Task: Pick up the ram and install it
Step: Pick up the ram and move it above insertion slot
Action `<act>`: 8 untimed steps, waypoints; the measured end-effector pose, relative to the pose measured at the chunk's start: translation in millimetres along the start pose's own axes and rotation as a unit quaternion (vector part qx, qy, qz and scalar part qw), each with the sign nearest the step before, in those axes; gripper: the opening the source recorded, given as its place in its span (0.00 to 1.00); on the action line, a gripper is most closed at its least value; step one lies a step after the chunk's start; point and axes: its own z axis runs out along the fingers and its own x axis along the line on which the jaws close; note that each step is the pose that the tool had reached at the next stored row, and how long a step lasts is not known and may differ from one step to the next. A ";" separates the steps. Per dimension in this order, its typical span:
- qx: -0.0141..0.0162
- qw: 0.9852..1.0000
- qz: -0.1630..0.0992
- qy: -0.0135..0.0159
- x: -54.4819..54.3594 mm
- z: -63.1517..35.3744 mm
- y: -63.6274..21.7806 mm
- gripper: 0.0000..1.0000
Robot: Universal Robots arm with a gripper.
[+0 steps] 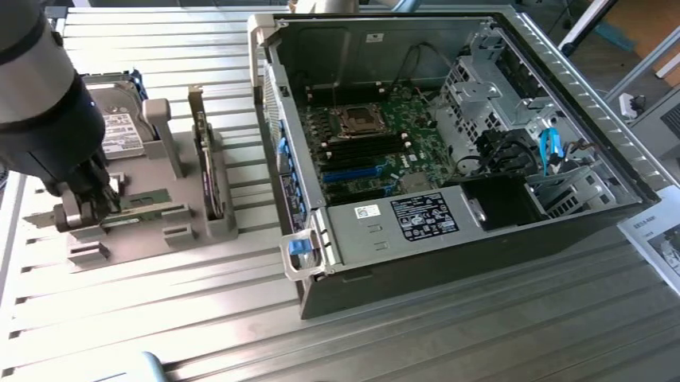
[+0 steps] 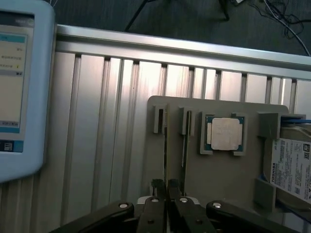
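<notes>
Green on grey: clamps pincer (image 2: 164, 187) onto top edge of ram (image 1: 154, 205) (lifted upright out of holder (image 2: 218, 179) slot, flat sides offered for gripping), low over slatted desk (image 1: 425, 334).

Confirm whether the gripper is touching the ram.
Touching: the wrist view shows the gripper closed on the ram, no gap beside its thin edge.
</notes>
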 end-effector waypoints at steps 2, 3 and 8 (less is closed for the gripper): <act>0.000 1.000 0.000 0.000 -0.9 -11.0 0.5 0.14; 0.000 1.000 0.000 0.000 -1.3 -17.0 0.7 0.14; 0.000 1.000 0.000 0.000 -3.3 -43.9 1.8 0.14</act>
